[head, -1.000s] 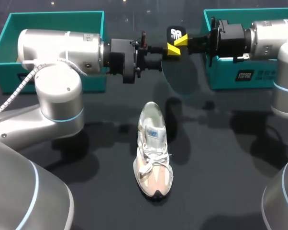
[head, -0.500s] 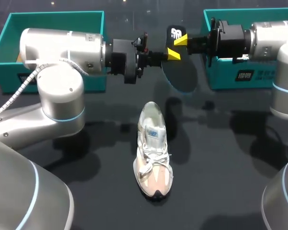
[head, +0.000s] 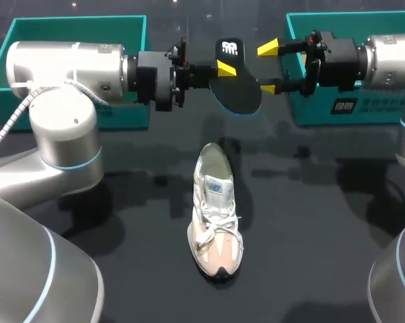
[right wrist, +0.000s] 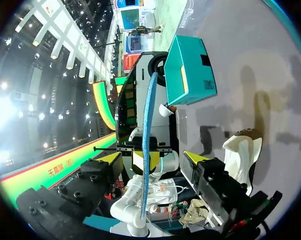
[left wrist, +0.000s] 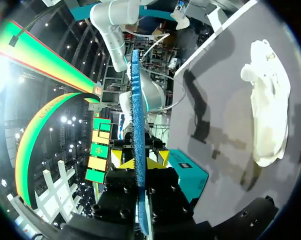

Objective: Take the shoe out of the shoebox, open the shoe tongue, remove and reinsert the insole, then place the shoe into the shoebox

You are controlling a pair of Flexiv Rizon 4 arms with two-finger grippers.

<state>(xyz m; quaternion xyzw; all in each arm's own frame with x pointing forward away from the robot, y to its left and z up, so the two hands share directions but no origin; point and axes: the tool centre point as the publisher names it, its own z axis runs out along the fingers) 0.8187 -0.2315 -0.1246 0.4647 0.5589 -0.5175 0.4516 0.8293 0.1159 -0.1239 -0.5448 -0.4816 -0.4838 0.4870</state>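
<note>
Though edge-on wristward, insole (head: 244, 93) broadside overhead

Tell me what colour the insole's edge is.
Blue, clearest in the left wrist view, along the insole.

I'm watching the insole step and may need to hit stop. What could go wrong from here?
1. The left gripper alone holds the insole, pinched at one side edge; the thin piece could slip or swing.
2. The right gripper stands open close beside the insole and could knock it.
3. The shoe lies unheld on the table, so pushing the insole in may shove it.
</note>
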